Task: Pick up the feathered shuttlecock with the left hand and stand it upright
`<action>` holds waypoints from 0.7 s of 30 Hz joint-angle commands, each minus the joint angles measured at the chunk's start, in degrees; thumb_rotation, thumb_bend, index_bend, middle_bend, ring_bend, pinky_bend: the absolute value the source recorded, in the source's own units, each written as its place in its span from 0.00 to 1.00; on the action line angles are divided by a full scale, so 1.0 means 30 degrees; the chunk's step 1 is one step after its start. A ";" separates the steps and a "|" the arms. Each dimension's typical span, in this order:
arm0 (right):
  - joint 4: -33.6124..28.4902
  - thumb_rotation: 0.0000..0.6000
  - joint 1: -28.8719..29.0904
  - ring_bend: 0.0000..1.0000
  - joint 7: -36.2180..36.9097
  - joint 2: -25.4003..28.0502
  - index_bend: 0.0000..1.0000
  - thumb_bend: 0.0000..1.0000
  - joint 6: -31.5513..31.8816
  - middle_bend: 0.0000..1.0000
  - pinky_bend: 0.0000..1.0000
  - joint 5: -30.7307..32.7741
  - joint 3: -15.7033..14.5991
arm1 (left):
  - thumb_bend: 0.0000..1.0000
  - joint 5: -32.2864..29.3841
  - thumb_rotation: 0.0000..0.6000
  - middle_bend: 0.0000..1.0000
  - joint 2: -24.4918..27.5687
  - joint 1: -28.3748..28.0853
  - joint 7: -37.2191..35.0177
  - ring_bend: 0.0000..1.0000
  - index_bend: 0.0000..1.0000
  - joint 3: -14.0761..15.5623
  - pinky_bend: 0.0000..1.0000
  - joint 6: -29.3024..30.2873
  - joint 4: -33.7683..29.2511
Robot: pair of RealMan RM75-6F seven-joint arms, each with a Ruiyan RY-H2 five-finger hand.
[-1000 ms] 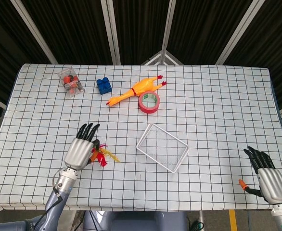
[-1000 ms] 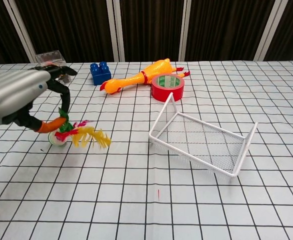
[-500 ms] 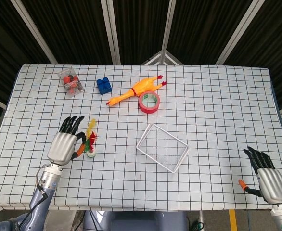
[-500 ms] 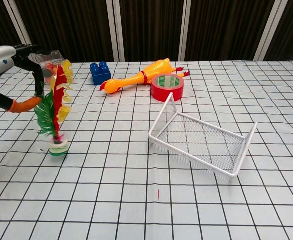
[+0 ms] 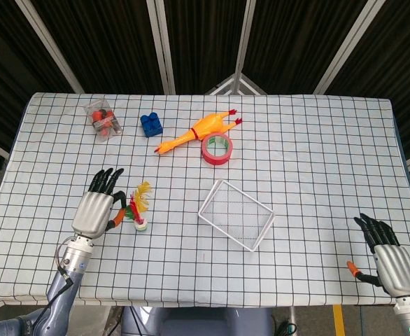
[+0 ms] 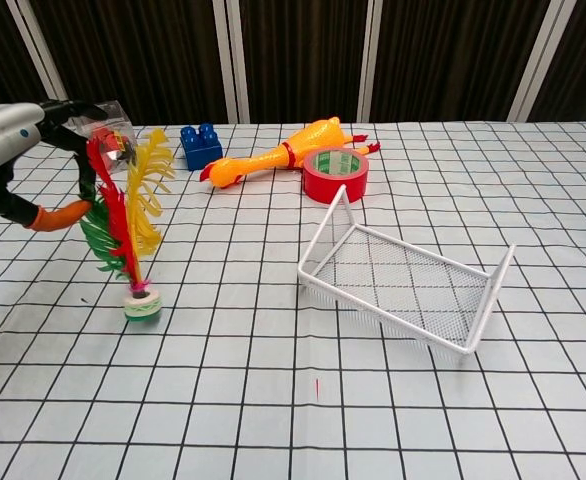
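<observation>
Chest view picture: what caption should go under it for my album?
Feathered shuttlecock standing upright on the checkered table, left hand beside its feathers, near a white wire basket.

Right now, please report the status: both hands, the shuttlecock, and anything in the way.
Left hand beside shuttlecock, grip unclear. Right hand open, idle. Shuttlecock upright on base. White wire basket well clear.

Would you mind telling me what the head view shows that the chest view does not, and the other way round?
Only the head view shows the right hand, resting open near the table's front right corner, and the whole of the clear box of small items. Only the chest view shows the shuttlecock side-on, base down on the table and feathers rising. Both show the left hand beside the shuttlecock, blue block, rubber chicken, red tape roll and white wire basket.
</observation>
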 commanded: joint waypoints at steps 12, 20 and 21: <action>-0.0009 1.00 -0.0016 0.00 -0.0036 0.0000 0.00 0.34 0.0033 0.00 0.00 0.0000 0.0004 | 0.41 0.0214 1.00 0.02 0.0212 0.0249 -0.0469 0.00 0.37 0.0419 0.00 0.0169 0.0024; 0.0021 1.00 -0.0023 0.00 -0.0026 -0.0002 0.00 0.34 0.0044 0.00 0.00 -0.0018 -0.0003 | 0.24 0.1490 1.00 0.00 0.1515 0.1154 -0.2419 0.00 0.23 0.0999 0.00 0.1262 -0.0948; 0.0020 1.00 -0.0030 0.00 -0.0031 -0.0002 0.00 0.34 0.0071 0.00 0.00 -0.0038 -0.0004 | 0.23 0.1733 1.00 0.00 0.1910 0.1416 -0.2869 0.00 0.20 0.1137 0.00 0.1555 -0.1188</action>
